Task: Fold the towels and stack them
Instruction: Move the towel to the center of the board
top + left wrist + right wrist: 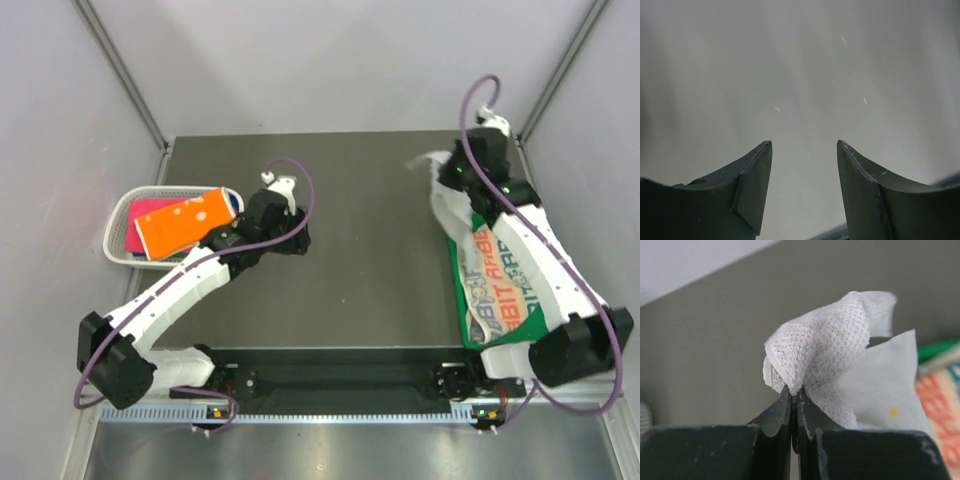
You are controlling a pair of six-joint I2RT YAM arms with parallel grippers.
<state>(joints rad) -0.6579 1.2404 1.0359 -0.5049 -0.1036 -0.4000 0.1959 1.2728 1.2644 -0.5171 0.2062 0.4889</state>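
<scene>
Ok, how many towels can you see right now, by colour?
Pink towel: 1
Orange dotted towel: 1
Blue towel: 1
Letter-print towel: 1
White towel, pinched by right tool: 1
Total: 5 in view

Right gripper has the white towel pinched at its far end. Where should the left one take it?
Probably the near-left corner of the white towel, approached from the left over the table with the open left gripper. That edge lies exposed, while the right arm covers the other side.
</scene>
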